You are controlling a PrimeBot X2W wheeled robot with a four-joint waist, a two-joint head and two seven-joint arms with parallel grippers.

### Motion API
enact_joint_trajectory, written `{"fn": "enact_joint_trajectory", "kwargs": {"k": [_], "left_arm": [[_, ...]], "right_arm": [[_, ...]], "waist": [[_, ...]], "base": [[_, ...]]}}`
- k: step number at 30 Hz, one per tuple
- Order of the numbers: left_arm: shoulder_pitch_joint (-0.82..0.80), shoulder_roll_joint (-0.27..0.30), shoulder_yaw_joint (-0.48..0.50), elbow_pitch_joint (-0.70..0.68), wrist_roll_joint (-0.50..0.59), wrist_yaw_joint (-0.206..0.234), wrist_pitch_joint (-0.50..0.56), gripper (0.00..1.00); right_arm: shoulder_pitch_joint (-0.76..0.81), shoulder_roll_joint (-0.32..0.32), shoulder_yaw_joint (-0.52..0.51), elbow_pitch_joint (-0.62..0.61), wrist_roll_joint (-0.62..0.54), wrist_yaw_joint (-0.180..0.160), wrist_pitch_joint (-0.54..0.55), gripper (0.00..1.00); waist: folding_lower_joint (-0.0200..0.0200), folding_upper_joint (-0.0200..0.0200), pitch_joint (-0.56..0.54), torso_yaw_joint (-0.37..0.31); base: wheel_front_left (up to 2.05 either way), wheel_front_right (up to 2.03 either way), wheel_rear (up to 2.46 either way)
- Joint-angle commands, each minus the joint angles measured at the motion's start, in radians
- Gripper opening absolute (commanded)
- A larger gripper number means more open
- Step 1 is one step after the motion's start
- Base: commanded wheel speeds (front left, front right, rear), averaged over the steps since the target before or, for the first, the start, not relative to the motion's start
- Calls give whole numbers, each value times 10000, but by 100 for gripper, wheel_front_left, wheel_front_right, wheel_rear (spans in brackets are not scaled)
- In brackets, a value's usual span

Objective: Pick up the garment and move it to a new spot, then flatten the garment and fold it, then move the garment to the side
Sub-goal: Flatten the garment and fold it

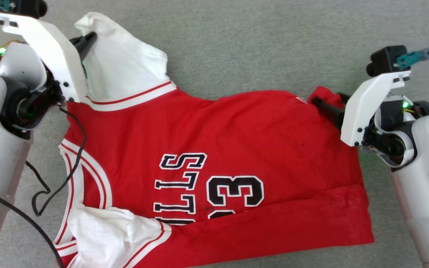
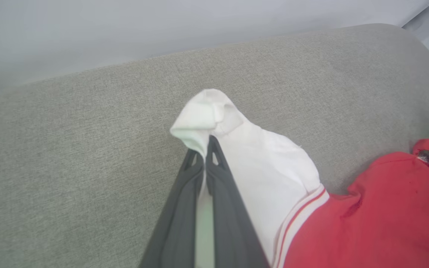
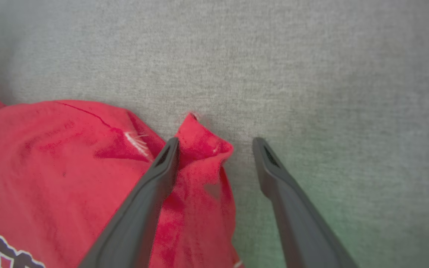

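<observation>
- Red jersey knit, soft and light: the garment (image 1: 237, 141) is lying spread on the grey woven surface (image 1: 255, 44), one white sleeve (image 1: 125, 63) reaching toward eleven o'clock.
- The left gripper (image 2: 204, 149) is pinching that sleeve's tip, jaws together.
- The right gripper (image 3: 214, 143) is standing wide at three o'clock, a bunched red corner (image 3: 203, 145) between its fingers.
- Limp cloth, likely sagging if lifted; corners are offering the surest holds.

Light is bright, soft and even in the head view; the garment (image 1: 237, 130) casts only a thin shadow on the surface (image 1: 255, 44). Green lamps (image 1: 0, 50) glow on both wrists. The right wrist view is blurred, dim at its far left corner, with a green cast near right. The left wrist view is sharper.
</observation>
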Motion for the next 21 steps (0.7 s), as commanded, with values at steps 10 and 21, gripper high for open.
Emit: {"fn": "enact_joint_trajectory", "kwargs": {"k": [10,21], "left_arm": [[-37,-100,-92,39,-106,-206,-183,0],[142,-66,348,267,-125,-179,-1259,0]], "right_arm": [[-547,218,472,2170,-247,-8,2680,0],[-1630,-62,-69,1431,-509,-2,1173,0]], "waist": [[-1,0,234,346],[-1,0,-362,367]], "base": [[0,0,0],[0,0,0]]}}
